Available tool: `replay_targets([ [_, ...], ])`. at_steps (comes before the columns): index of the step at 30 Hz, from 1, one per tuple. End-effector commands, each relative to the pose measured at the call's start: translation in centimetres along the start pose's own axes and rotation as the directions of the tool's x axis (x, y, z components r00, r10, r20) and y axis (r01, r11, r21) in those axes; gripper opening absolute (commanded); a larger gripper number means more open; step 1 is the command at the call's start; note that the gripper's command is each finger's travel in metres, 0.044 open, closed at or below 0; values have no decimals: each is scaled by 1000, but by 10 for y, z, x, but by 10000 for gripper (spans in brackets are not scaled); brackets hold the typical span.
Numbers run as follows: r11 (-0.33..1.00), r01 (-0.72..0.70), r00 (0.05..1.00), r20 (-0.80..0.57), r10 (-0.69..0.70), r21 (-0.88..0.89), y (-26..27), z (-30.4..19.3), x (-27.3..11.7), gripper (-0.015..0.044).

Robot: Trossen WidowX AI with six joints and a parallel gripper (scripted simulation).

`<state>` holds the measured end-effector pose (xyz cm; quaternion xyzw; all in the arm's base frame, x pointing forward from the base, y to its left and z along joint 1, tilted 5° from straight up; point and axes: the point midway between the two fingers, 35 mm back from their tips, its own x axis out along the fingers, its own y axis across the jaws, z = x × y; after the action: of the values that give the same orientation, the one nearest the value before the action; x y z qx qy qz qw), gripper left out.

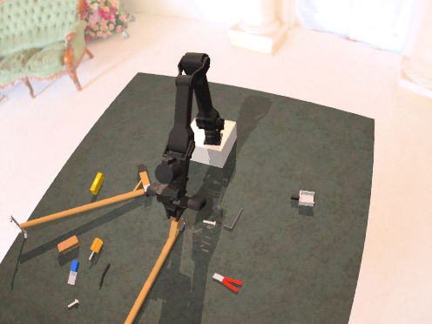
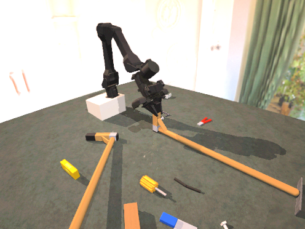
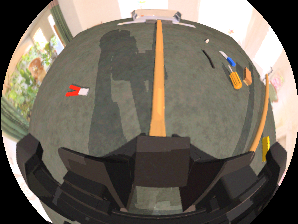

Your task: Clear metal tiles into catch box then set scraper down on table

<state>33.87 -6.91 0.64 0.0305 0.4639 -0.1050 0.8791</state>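
My gripper [image 1: 175,217] [image 2: 157,113] [image 3: 162,162] is shut on the dark grip of a long scraper. The scraper's orange pole [image 1: 154,266] [image 2: 209,150] [image 3: 159,75] runs away from the arm; its wide grey blade [image 2: 299,197] shows at the right edge of the exterior view. A second long-handled tool [image 1: 83,210] [image 2: 98,172] [image 3: 263,117] lies off to one side, out of the gripper. A pale, box-like shape [image 3: 156,13] shows beyond the pole's far end in the wrist view. I cannot make out the bench plate or any tiles. The gap between blade and surface is unclear.
The arm stands on a white block [image 1: 209,156] [image 2: 101,108]. Around the poles lie a yellow block [image 1: 97,183] [image 2: 70,169], an orange block [image 1: 68,245] [image 2: 131,215], a yellow-handled screwdriver [image 1: 97,245] [image 2: 149,183], red pliers [image 1: 231,282] [image 2: 205,121] and a hex key [image 1: 236,219].
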Motion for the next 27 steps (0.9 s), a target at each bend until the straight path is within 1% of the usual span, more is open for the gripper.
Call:
replay_targets([
  [1,1000,-11,1000,7,11,-6,10,0,-2,0],
  [27,1000,-14,1000,11,14,-6,41,-5,-7,0],
])
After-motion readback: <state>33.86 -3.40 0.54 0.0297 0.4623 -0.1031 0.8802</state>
